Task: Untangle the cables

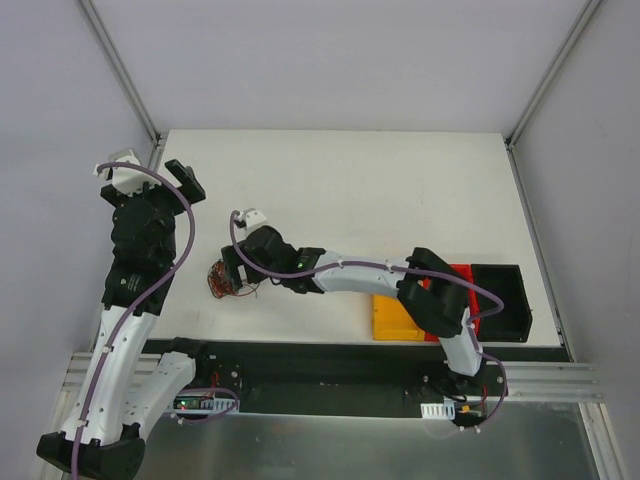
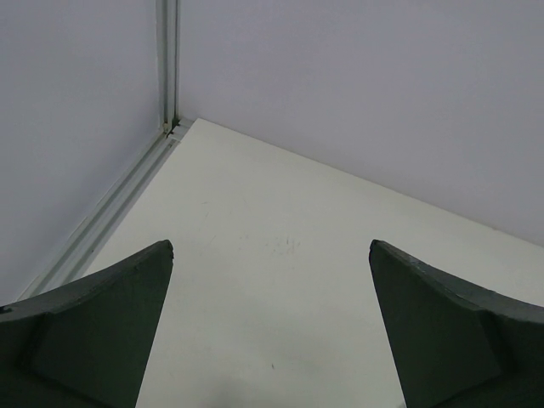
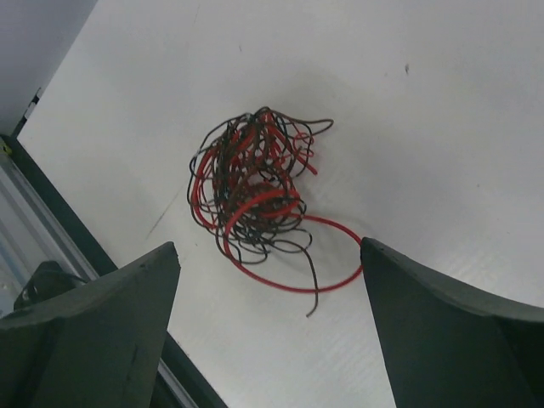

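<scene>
The cables (image 3: 255,191) lie as a small scribbly tangle of red and black wires on the white table, and they also show in the top view (image 1: 222,281) near the table's front left. My right gripper (image 3: 268,246) hovers just over the tangle's near side, open. One wide red loop (image 3: 297,285) reaches the tip of its right finger (image 3: 399,289). Nothing sits between the fingers. From above, the right gripper (image 1: 232,268) is right at the tangle. My left gripper (image 1: 152,178) is raised at the table's far left corner, open and empty (image 2: 271,246).
A yellow bin (image 1: 395,318), a red bin (image 1: 462,275) and a black bin (image 1: 505,300) sit at the front right. The table's dark front edge (image 3: 51,212) runs close beside the tangle. Grey walls and a corner post (image 2: 170,68) enclose the table.
</scene>
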